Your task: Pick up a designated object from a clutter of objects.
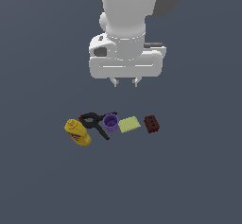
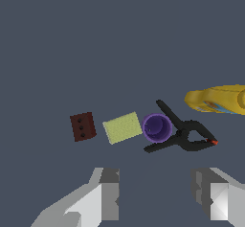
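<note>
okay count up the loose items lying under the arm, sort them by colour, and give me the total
Yellow or yellow-green: 2, the yellow bottle and the flat pad
Black: 1, the spring clamp
Purple: 1, the cup
Dark red-brown: 1, the brick
Total: 5

No readable text, brand, number or sign anywhere in either view. Only a small patch of red, blue and white on the yellow bottle (image 1: 77,132), lying on its side well below the gripper (image 1: 125,81) and off toward the exterior view's left; too coarse to make out a single letter. Same patch seen as a blurred blue and red streak in the wrist view (image 2: 217,99), equally illegible.
</note>
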Robot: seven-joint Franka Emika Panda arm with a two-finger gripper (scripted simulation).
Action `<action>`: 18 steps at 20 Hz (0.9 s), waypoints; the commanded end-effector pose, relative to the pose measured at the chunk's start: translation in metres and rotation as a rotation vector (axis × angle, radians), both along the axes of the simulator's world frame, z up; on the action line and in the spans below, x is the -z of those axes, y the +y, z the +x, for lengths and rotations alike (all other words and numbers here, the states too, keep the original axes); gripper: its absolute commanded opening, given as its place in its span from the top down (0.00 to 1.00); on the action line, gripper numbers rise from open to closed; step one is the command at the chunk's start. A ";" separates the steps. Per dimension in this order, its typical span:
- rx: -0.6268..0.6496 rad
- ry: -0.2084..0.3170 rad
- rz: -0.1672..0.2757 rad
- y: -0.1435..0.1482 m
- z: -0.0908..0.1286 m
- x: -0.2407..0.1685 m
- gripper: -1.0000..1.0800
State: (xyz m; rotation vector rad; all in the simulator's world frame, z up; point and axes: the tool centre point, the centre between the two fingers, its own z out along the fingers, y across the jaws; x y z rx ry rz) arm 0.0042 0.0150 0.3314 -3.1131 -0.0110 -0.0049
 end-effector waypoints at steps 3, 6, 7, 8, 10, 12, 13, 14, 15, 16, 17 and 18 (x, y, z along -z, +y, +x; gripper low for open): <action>-0.019 0.020 -0.013 -0.001 0.004 0.007 0.38; -0.042 0.043 -0.028 -0.003 0.009 0.015 0.38; -0.051 0.053 -0.034 -0.004 0.010 0.018 0.38; -0.061 0.063 -0.040 -0.005 0.012 0.022 0.38; -0.084 0.087 -0.055 -0.007 0.017 0.030 0.38; -0.110 0.115 -0.072 -0.009 0.022 0.040 0.38; -0.124 0.130 -0.081 -0.011 0.024 0.045 0.38; -0.139 0.146 -0.091 -0.012 0.027 0.051 0.38; -0.155 0.164 -0.101 -0.014 0.030 0.057 0.38; -0.172 0.182 -0.112 -0.015 0.032 0.064 0.38; -0.188 0.201 -0.123 -0.017 0.035 0.071 0.38; -0.205 0.220 -0.134 -0.019 0.038 0.078 0.38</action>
